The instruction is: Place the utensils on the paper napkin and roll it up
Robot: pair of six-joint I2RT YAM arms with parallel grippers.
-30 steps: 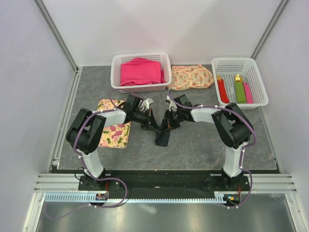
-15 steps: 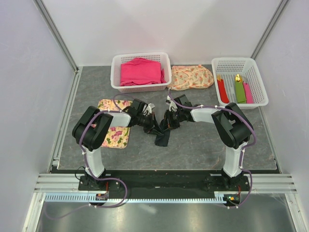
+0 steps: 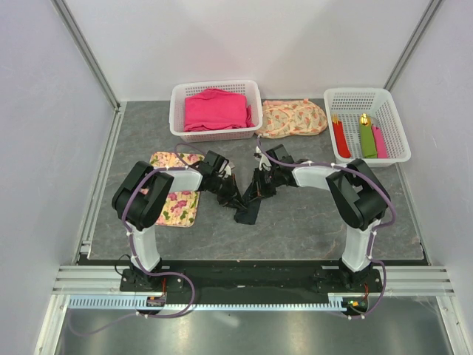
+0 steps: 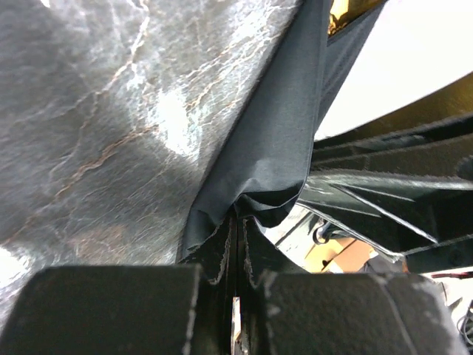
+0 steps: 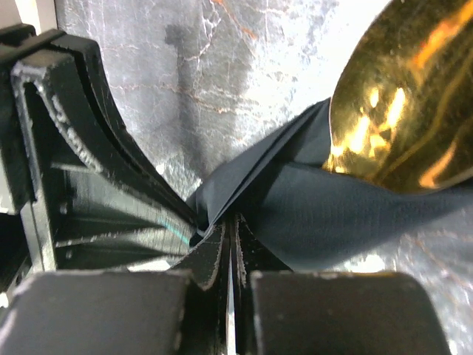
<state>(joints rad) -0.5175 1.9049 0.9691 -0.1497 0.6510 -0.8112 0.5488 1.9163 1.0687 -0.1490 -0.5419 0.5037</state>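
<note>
The black paper napkin [image 3: 246, 211] is bunched into a narrow bundle in the middle of the table, between my two grippers. My left gripper [image 3: 230, 194] is shut on one edge of it, and the left wrist view has the dark sheet [image 4: 275, 140] rising straight out of the closed fingertips [image 4: 236, 216]. Facing it from the right, my right gripper [image 3: 256, 191] is shut on another fold [image 5: 325, 214], pinched at its tips [image 5: 230, 222]. A gold spoon head of the utensils [image 5: 403, 96] sticks out of the napkin; the rest is wrapped and hidden.
A floral mat [image 3: 176, 198] lies under the left arm. At the back stand a white basket [image 3: 177, 122] with pink cloth, a floral cloth [image 3: 292, 118], and a second basket [image 3: 395, 144] holding red, green and pink rolls.
My left gripper has moved down and turned a little. The napkin bundle between them has kept about the same width.
</note>
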